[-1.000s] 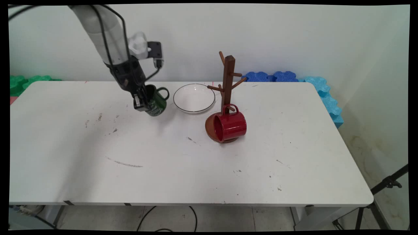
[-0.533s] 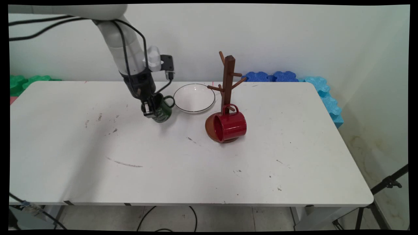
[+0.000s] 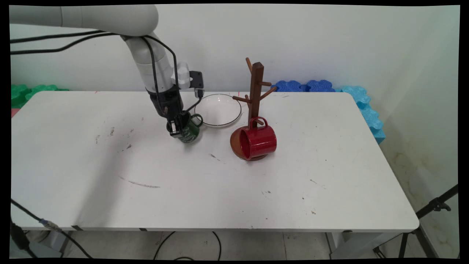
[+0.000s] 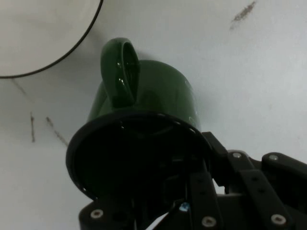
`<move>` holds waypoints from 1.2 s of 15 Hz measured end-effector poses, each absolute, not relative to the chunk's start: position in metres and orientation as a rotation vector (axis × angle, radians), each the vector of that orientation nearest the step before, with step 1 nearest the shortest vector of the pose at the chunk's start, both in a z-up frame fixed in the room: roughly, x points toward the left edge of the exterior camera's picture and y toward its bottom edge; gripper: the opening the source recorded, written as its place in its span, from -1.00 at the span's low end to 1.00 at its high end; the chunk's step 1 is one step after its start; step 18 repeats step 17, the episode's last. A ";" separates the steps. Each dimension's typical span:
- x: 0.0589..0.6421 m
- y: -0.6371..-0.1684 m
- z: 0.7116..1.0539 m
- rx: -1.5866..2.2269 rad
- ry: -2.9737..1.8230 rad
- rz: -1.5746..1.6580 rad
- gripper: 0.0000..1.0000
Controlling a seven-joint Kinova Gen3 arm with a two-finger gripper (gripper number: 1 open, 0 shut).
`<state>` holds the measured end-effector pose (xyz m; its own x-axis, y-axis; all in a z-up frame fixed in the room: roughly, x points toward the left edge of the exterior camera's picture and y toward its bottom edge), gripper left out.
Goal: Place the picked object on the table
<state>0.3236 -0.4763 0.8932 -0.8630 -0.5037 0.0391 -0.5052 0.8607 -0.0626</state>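
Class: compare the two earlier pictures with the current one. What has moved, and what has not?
The gripper, shut on the green mug throughout, lowered it toward the table, ending beside the plate. The plate, red mug and mug tree stayed put.

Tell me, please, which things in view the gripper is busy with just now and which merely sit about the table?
In hand:
gripper, shut on the rim of the green mug, one finger inside, the mug tilted.

Sitting about:
white plate, just beyond the mug;
wooden mug tree;
red mug, hanging by its handle from a low branch of the tree;
white table;
foam blocks at the far edge.
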 end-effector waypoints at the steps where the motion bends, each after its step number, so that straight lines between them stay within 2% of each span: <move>1: 0.323 -0.477 0.892 0.814 -3.010 0.109 -1.00; 8: 0.319 -0.480 0.879 0.798 -3.011 0.094 -1.00; 9: 0.319 -0.480 0.877 0.796 -3.010 0.093 1.00; 18: 0.313 -0.481 0.874 0.784 -2.973 0.097 1.00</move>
